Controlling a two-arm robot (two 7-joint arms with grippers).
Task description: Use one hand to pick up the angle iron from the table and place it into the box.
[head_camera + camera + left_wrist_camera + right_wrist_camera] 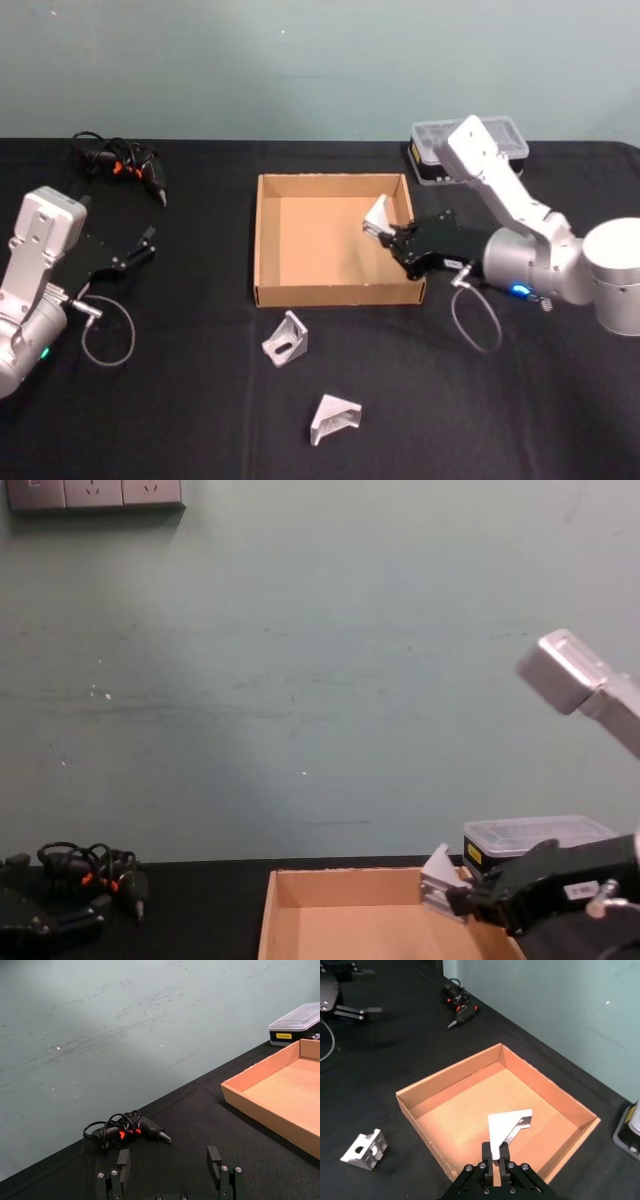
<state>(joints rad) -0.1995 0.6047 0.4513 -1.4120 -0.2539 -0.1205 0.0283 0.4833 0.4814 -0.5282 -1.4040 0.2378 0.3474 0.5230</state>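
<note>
Right gripper [392, 238]: is reaching in over the right wall of the box, fingers clamped on one narrow end of the held angle iron.
Held angle iron [378, 217]: is hanging in the air above the box floor, close to the right wall. Its flat pale face is sticking out beyond the fingertips.
Box [268, 240]: is sitting open in the middle of the table [200, 420]; the floor showing is bare.
Second angle iron [285, 340]: is lying on the table just in front of the box's front wall.
Third angle iron [333, 418]: is lying nearer the robot, apart from the second.
Left gripper [135, 250]: is resting parked at the left of the table, fingers spread, holding nothing.
Background: a black case [432, 150] and a corded tool [125, 163] are lying at the far edge, not involved.
Handling (judgement): the piece is looking like rigid, smooth metal, dense for its size, not fragile but likely slippery.
Grip (judgement): pinching across a flat flange is looking safest. The present hold is near one end, so the piece may pivot, and lowering before release is advisable.
</note>
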